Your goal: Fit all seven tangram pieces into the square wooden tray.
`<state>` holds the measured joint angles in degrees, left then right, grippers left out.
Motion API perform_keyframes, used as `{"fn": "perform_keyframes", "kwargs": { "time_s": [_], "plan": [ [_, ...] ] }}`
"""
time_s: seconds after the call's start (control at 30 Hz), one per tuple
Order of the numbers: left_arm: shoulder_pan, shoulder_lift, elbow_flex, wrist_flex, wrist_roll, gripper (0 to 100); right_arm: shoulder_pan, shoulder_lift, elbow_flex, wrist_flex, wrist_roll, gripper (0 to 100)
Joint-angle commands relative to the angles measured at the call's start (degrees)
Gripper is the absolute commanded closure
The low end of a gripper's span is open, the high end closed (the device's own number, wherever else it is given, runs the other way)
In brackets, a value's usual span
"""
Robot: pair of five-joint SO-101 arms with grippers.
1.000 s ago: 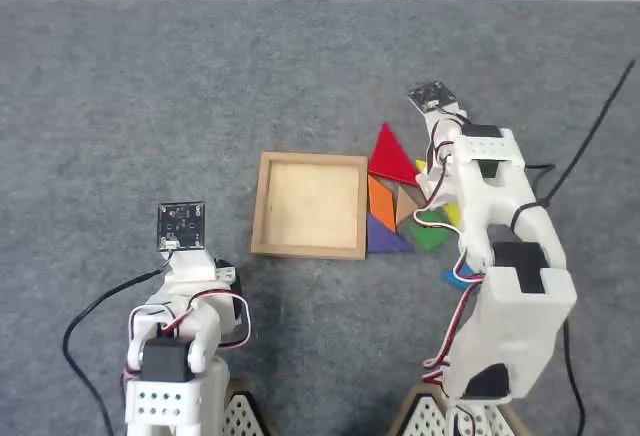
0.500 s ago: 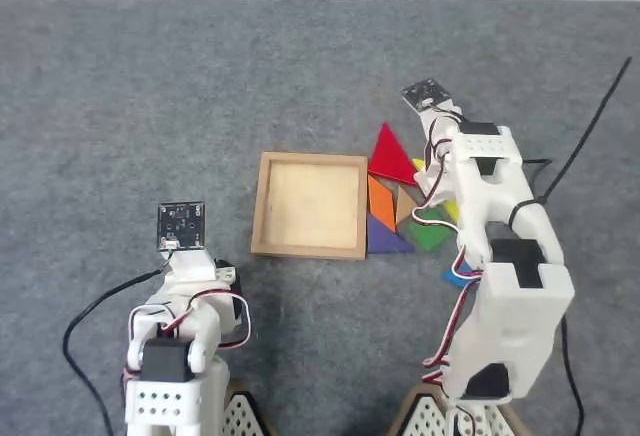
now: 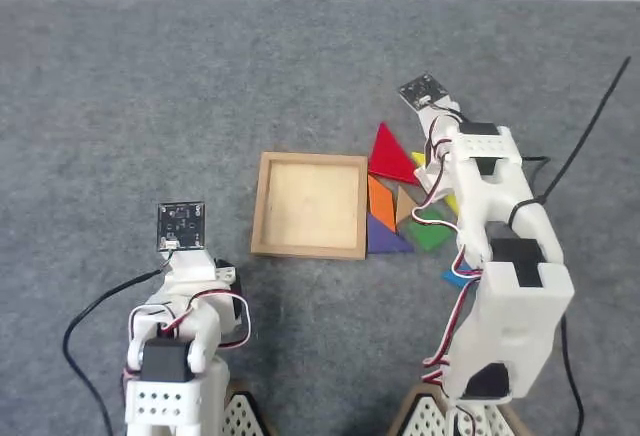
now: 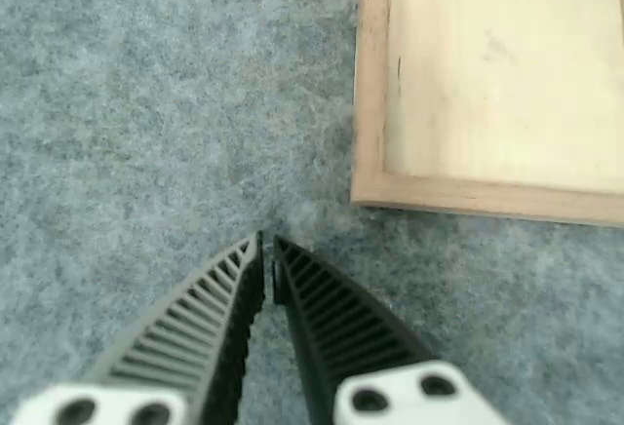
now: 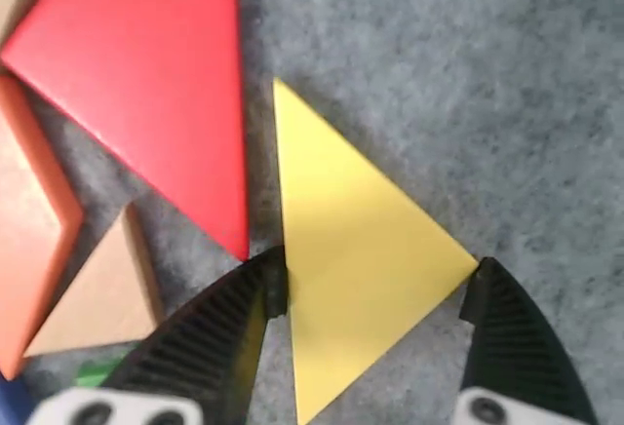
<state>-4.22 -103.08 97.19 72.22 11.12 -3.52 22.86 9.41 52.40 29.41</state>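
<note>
Right wrist view: right gripper (image 5: 380, 284), spread astride the yellow triangle (image 5: 341, 240), one tip at its long edge, the other at a corner. Red triangle (image 5: 156, 74) just beside. Wooden tray (image 3: 258, 206) beyond the red piece. Left gripper (image 4: 268, 250) pressed together, near the tray's corner.

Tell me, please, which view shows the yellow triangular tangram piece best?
The right wrist view: the yellow triangular tangram piece lies large between the fingers of the open right claw. In the high view the right arm covers most of it. The left wrist view faces the square wooden tray.
</note>
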Motion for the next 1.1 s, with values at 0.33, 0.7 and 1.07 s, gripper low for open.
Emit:
{"fn": "perform_keyframes", "kwargs": {
  "time_s": [0.33,0.7,1.07],
  "plan": [
    [-0.4,-1.1,-0.7,0.1,-0.6,99,0.6,-0.5,-3.3,-3.5,3.2,61.6],
    [-0.4,-1.1,-0.7,0.1,-0.6,99,0.4,3.6,-6.9,1.6,3.1,77.4],
    [-0.4,-1.1,-0.7,0.1,-0.6,99,-1.1,-1.0,-8.0,12.4,-1.0,80.5]
  ]
}}
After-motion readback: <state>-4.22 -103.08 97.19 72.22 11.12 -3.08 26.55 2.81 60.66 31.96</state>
